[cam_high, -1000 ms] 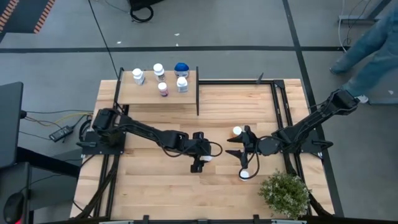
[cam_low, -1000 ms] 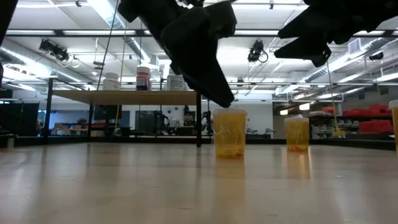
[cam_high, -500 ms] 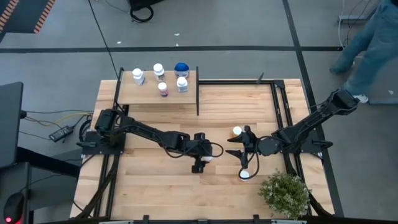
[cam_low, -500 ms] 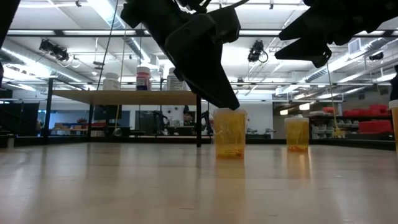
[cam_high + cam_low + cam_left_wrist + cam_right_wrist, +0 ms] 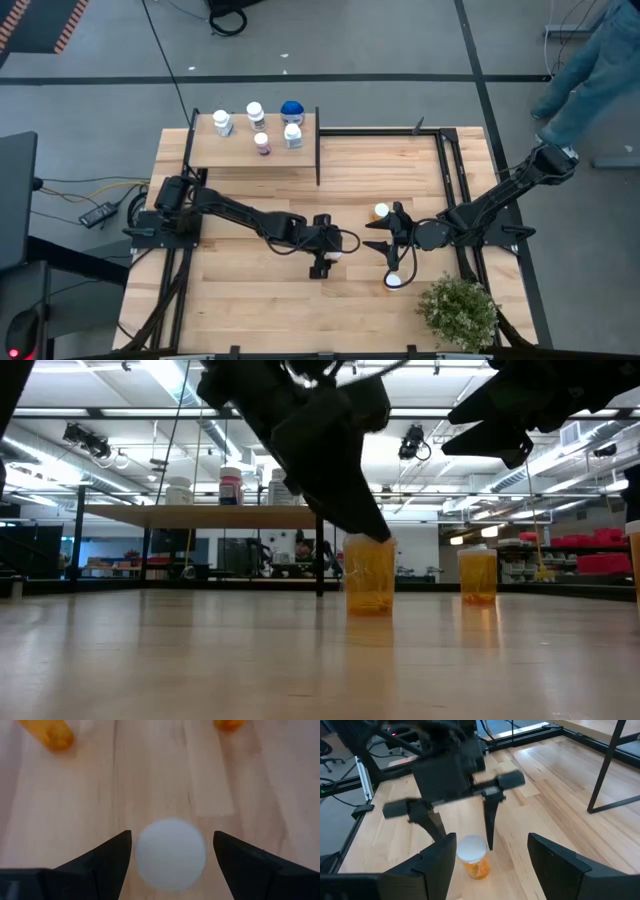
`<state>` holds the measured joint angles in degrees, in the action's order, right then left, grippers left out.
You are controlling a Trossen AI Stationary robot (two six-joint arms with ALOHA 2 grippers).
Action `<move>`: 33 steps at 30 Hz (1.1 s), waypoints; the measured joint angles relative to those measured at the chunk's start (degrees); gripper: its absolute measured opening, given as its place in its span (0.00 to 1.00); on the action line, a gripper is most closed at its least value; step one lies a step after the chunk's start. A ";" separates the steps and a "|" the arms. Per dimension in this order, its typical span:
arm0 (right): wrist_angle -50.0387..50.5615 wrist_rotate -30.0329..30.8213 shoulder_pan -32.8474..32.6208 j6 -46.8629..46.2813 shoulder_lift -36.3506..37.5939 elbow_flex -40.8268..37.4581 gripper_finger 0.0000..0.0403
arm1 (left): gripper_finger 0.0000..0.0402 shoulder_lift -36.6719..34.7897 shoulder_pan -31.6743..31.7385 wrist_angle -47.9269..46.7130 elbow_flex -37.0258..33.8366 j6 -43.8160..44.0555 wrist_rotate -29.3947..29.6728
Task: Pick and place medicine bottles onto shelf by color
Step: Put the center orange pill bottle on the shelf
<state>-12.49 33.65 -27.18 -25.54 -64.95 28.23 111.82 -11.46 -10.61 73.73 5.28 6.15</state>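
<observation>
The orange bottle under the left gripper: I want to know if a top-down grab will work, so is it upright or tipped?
Upright. The orange bottle stands on its base on the table, and the left wrist view shows its round white cap between the left gripper's open fingers.

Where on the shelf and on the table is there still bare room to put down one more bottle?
The shelf is bare along its front edge and left corner; five bottles crowd its back half. The table is bare in its front left part, and between shelf and arms. Crowded: the middle, where the left claw straddles an orange bottle, and near the plant.
</observation>
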 joint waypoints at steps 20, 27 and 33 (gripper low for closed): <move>0.69 -0.02 0.00 -0.63 0.00 0.02 0.63 | 0.71 2.08 -0.02 1.74 -0.10 -0.53 0.00; 0.72 0.00 0.00 -1.33 0.00 0.02 0.63 | 0.71 2.06 -0.11 3.53 -0.10 -0.61 0.00; 0.74 0.00 0.00 -1.31 0.00 0.02 0.63 | 0.63 2.06 -0.11 3.52 -0.10 0.04 0.01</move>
<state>-11.75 33.65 -27.18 -26.85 -64.95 28.25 113.89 -11.57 -7.09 73.63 5.32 6.17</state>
